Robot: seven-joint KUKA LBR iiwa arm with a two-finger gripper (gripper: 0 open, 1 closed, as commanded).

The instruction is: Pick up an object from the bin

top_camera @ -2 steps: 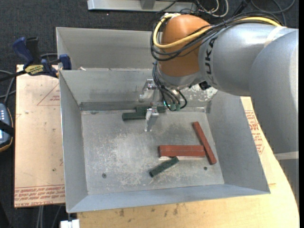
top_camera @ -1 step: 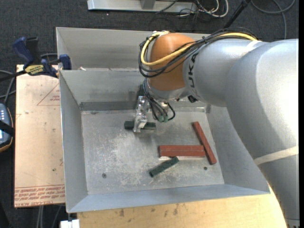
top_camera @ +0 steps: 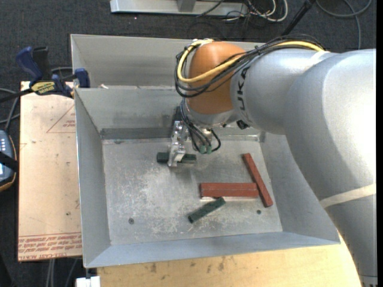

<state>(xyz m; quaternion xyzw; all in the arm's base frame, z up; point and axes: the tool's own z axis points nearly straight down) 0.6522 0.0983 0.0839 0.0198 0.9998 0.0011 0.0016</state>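
Dark-green short bar [top_camera: 162,158] noted under gripper [top_camera: 178,154], up-left of red slat [top_camera: 229,189]; couldn't tell if open/closed or holding; nothing lifted, pick tbd.

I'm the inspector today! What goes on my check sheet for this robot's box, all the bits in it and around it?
Surface: grey metal bin, floor scuffed with pale specks.
Job's things: a dark green stick near the back middle.
Clutter: a second green stick toward the front; two reddish-brown bars, one lying level, one slanted, meeting at the right.
Grippers: the end effector is low at the dark green stick; its grip cannot be judged.
Cables: yellow and black cables loop round the orange wrist cover.
Surroundings: dark carpet, loose cords behind the bin.
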